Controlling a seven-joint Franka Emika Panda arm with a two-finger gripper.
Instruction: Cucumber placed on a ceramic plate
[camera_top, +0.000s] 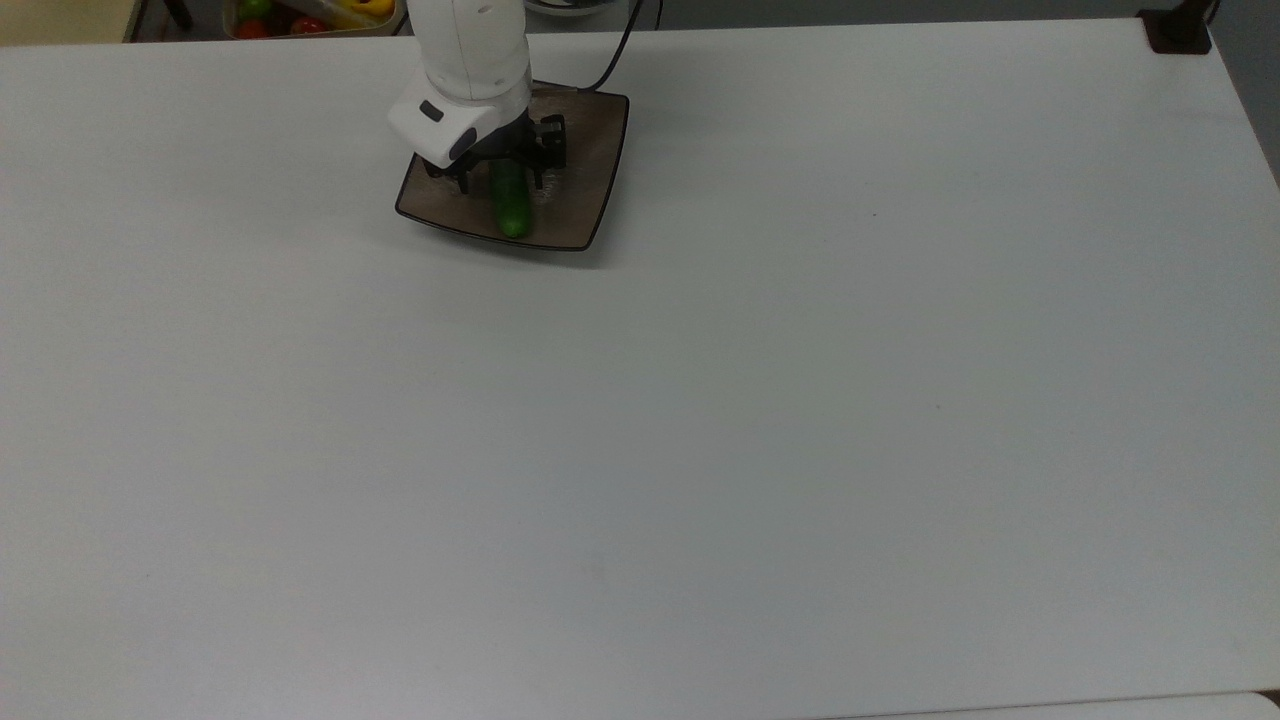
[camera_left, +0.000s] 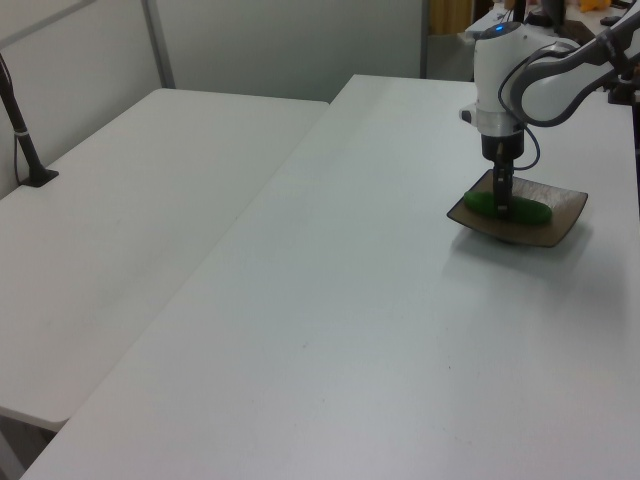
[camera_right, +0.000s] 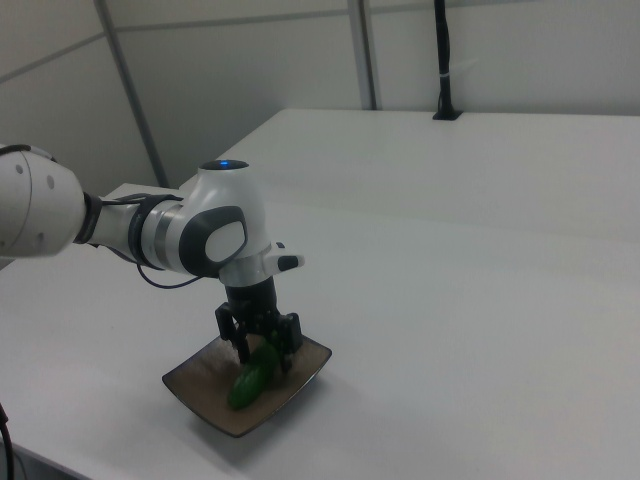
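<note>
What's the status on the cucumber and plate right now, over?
Gripper low over the ceramic plate, fingers astride the cucumber. Cucumber lying on the plate. Plate sits skewed to the table edges. Nothing in the way.

You get even, bright overhead light; a soft shadow hugs the ceramic plate toward roughly 5 o'clock

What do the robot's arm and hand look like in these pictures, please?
The arm has rounded white shells with grey joint sections, a small blue light on top and a thin black cable alongside. The hand is black, mounted under a white block.
</note>
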